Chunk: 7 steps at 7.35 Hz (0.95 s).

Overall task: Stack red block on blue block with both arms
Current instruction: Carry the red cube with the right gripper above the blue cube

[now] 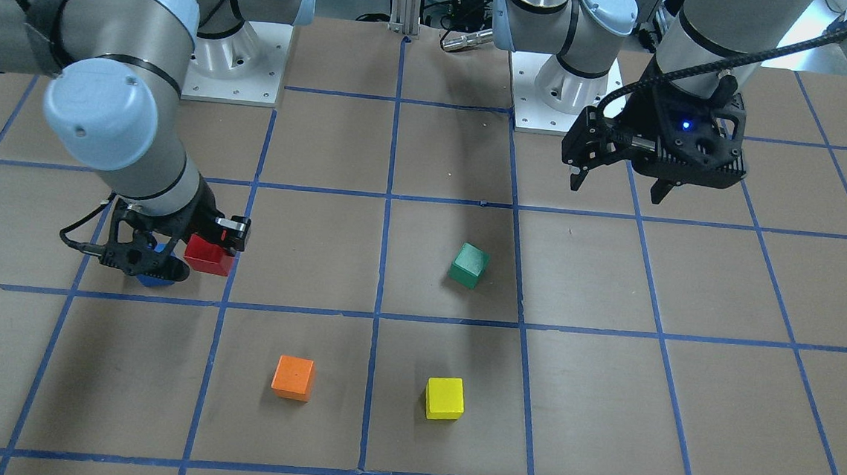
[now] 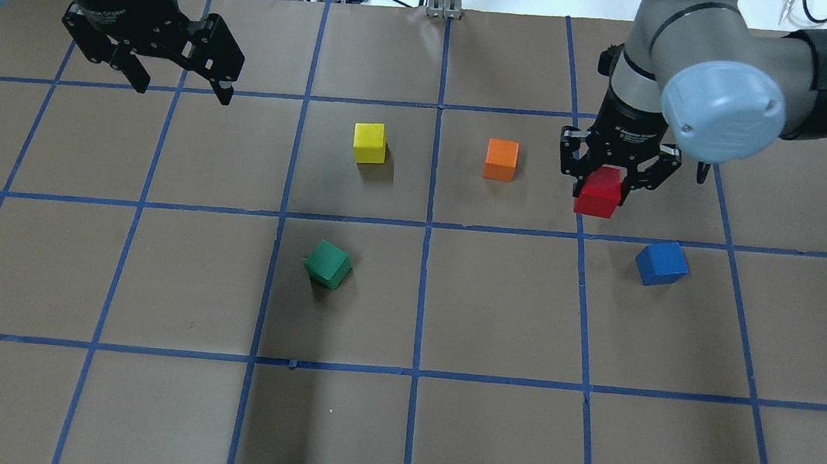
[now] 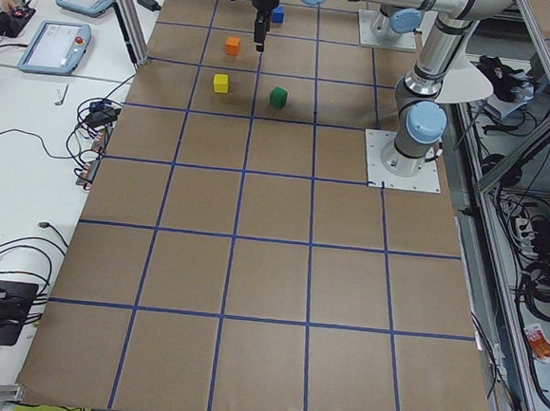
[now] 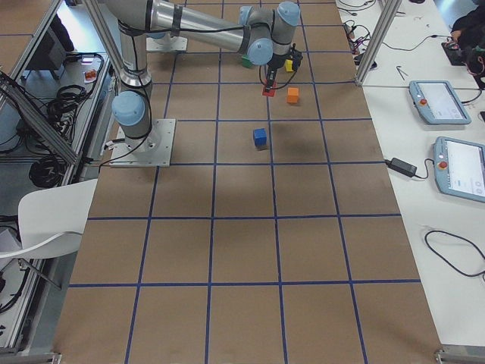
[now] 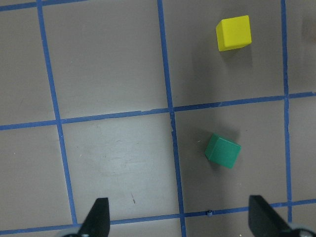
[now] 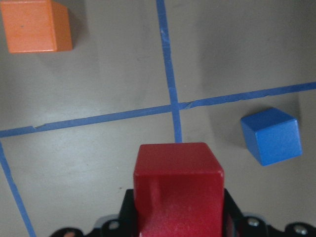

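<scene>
The right hand (image 2: 606,181) is squeezed tight on the red block (image 2: 598,195), with one finger on each side. The blue block (image 2: 661,263) sits on the brown desk (image 2: 485,427) close by, but the two blocks do not touch (in the right wrist view the blue one lies off to one side of the red one). The blue block is turned a bit, not square with the blue tape lines (image 2: 430,224). The left hand (image 2: 183,85) hangs over the other end of the desk with its fingers spread wide and nothing in them. Its own wrist view looks down on the green block (image 2: 328,264) and the yellow block (image 2: 370,142). The orange block (image 2: 501,159) sits near the red one, apart from it.
</scene>
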Tool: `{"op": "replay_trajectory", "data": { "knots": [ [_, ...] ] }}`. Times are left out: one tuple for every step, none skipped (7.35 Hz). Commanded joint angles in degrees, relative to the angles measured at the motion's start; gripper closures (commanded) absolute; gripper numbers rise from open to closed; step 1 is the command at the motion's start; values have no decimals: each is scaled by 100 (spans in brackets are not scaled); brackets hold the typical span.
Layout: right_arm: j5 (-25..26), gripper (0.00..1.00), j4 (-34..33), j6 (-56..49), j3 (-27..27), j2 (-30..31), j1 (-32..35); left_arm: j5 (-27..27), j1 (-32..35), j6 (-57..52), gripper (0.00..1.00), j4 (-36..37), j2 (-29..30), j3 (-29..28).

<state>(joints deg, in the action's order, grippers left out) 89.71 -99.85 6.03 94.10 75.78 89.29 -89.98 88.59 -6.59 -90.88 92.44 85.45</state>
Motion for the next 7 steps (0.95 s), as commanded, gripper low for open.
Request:
{"op": "replay_trajectory", "data": {
  "knots": [
    [125,100,28,-1066,-14,33,-455,7,0,0,0,0,-7,7],
    [300,100,19,-1277,64,25,-482,-2,0,0,0,0,-15,15],
    [302,100,-16,-1697,143,42,-587,7,0,0,0,0,-7,7],
    [302,100,1,-1980,153,34,-701,7,0,0,0,0,2,-2],
    [319,100,10,-2165,179,25,-763,7,0,-9,0,0,2,-2],
    [311,100,-8,-2184,301,33,-807,7,0,0,0,0,2,-2],
    [319,100,-295,-2185,468,34,-851,-2,0,-9,0,0,-7,7]
  ]
}}
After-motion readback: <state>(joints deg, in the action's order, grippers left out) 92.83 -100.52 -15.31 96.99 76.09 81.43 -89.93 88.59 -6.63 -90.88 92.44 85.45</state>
